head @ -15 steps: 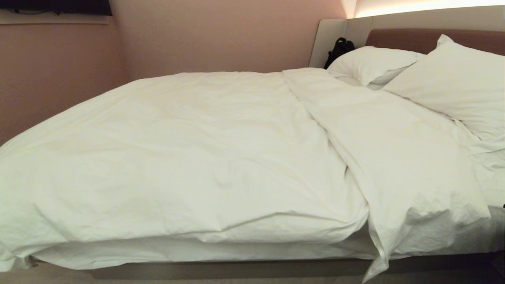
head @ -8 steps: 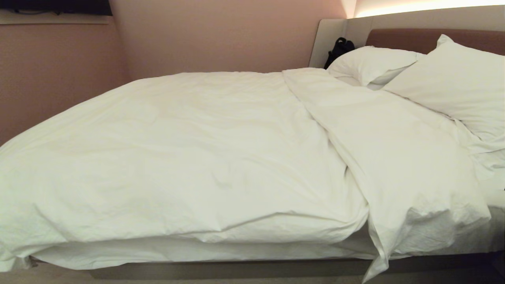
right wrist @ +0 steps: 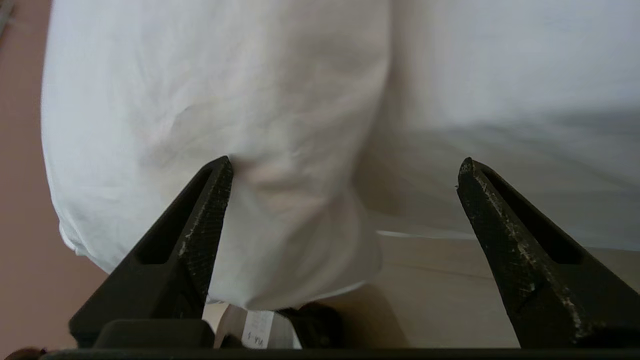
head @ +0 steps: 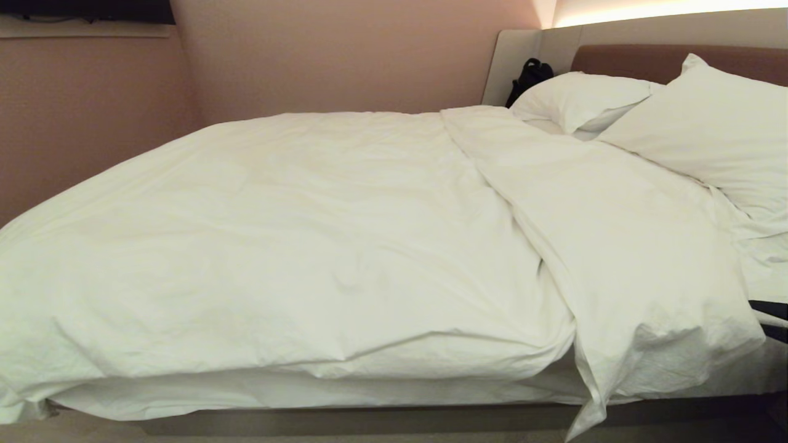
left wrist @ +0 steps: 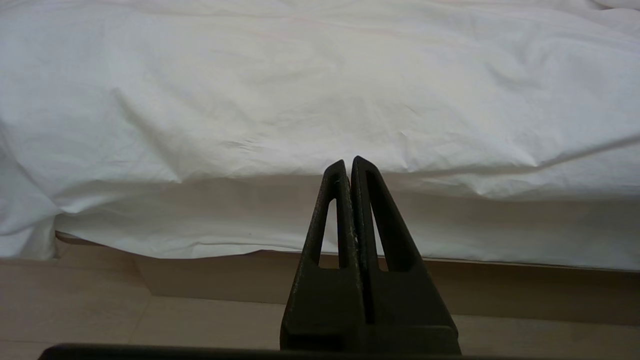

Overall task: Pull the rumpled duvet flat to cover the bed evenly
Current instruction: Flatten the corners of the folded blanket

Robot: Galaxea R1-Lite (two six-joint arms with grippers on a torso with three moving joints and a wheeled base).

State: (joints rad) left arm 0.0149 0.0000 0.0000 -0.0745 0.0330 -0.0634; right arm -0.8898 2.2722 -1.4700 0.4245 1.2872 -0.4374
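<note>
The puffy white duvet (head: 320,246) lies over most of the bed, whose grey-beige base (head: 369,421) shows below it. The duvet's right part is folded back into a thick diagonal flap (head: 615,246), and one corner of it hangs over the near side. My right gripper (right wrist: 345,167) is open wide at a hanging duvet corner (right wrist: 280,240); the cloth lies against one finger (right wrist: 205,225) and is not clamped. In the head view that gripper (head: 769,317) is a dark shape at the right edge. My left gripper (left wrist: 348,162) is shut and empty, level with the duvet's overhang (left wrist: 250,215).
Two white pillows (head: 578,98) (head: 714,129) lean on the brown headboard (head: 640,61). A black object (head: 528,77) sits in the far corner beside them. A pink wall (head: 92,123) runs close along the bed's far and left sides. Pale floor (left wrist: 100,310) lies before the base.
A dark part of my right gripper has come into the head view at the right edge, beside the folded flap. The duvet and pillows lie as before.
</note>
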